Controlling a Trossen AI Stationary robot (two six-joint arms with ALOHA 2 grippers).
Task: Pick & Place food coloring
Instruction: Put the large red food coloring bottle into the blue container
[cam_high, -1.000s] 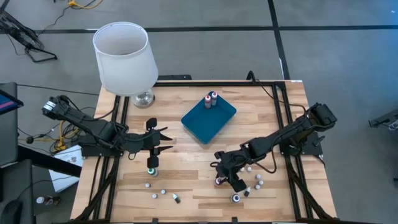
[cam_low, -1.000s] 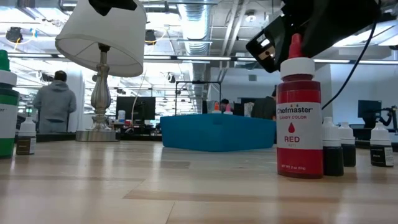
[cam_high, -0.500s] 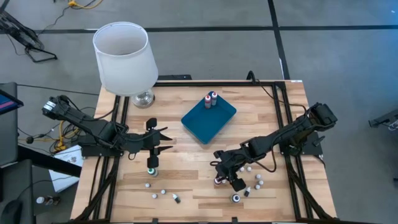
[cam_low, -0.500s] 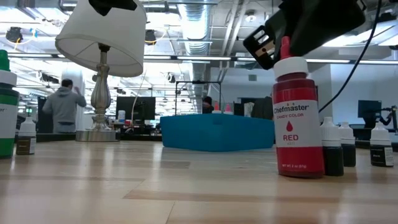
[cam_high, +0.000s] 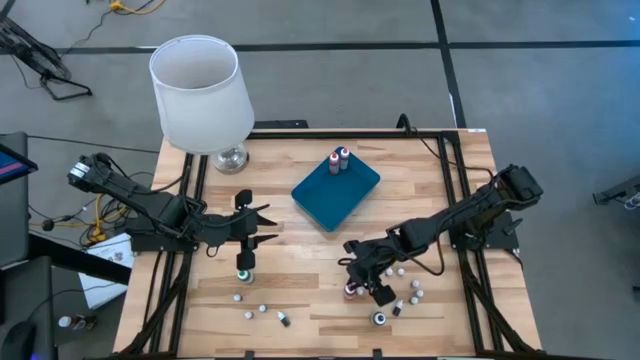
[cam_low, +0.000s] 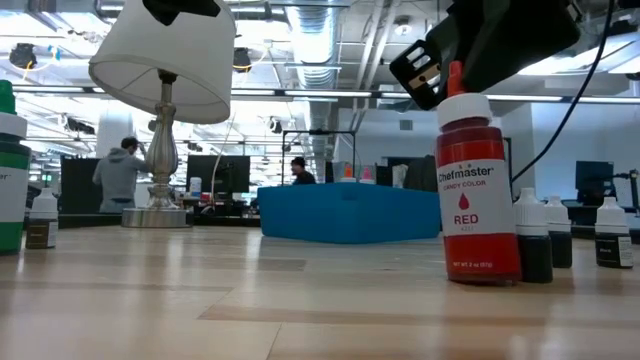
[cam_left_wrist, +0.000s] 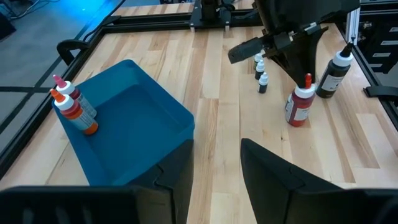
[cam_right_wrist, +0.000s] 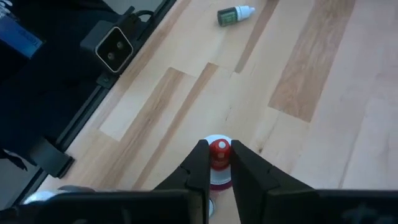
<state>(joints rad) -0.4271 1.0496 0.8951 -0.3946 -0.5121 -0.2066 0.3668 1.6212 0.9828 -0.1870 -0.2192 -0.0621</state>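
A red food coloring bottle (cam_low: 477, 190) with a white shoulder and a red nozzle stands on the table near its near edge, right of centre (cam_high: 350, 290). My right gripper (cam_right_wrist: 218, 163) is over it, shut on its nozzle. My left gripper (cam_high: 262, 225) hovers open over the table's left half, pointing toward the teal tray (cam_high: 335, 190). In the tray's far corner stand two red-topped bottles (cam_left_wrist: 71, 109). Several tiny bottles (cam_high: 262, 309) lie or stand loose near the near edge. A green-topped bottle (cam_high: 244, 272) stands below my left gripper. My right gripper pinches the red nozzle tip (cam_right_wrist: 218, 147) at the top of the red bottle between its two fingers (cam_right_wrist: 199, 165). It comes slanting down from the table's right and above. The bottle's base stays on the table, and its top leans slightly toward the table's left (cam_low: 455, 75).
A lamp with a white shade (cam_high: 195, 90) stands at the far left corner. Small dark bottles (cam_low: 545, 238) stand just right of the red one, and a larger black one (cam_left_wrist: 336, 71) is near it. People move in the room beyond the table.
My right gripper has closed on the red bottle's nozzle and shifted a little toward the table's left. The bottle's top has tipped the same way while its base has stayed in place.
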